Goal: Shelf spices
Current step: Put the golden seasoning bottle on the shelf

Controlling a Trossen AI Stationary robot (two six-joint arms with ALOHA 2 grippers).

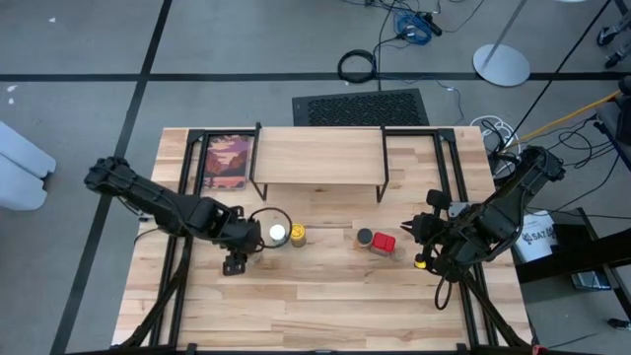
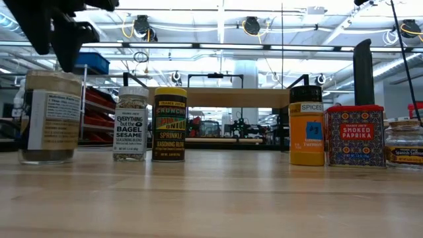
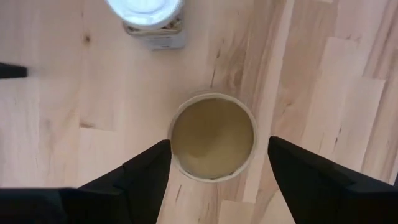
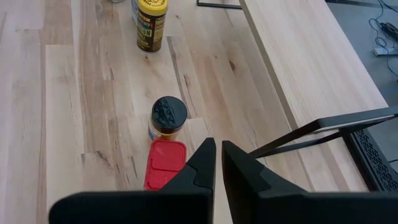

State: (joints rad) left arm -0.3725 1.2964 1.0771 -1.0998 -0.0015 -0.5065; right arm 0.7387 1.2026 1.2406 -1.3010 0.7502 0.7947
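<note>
The tan jar (image 3: 212, 135) stands upright on the table, its round lid facing up. My left gripper (image 3: 217, 146) hangs open above it, pointing down, one finger to each side of the lid; in the low view the fingers (image 2: 59, 39) are clear of the jar's top (image 2: 49, 76). To the right stand a white-lidded jar (image 1: 278, 234), a yellow-lidded jar (image 1: 297, 235), a dark-lidded orange jar (image 1: 365, 238), a red box (image 1: 384, 244) and a small jar (image 2: 404, 142). My right gripper (image 4: 219, 155) is shut, held above the table right of the red box. The shelf (image 1: 315, 156) stands at the far side with a bare top.
A flat reddish picture in a black frame (image 1: 227, 163) lies left of the shelf. The shelf's thin black legs (image 1: 383, 182) stand behind the row of jars. Bare tabletop (image 1: 315, 306) lies toward the near edge.
</note>
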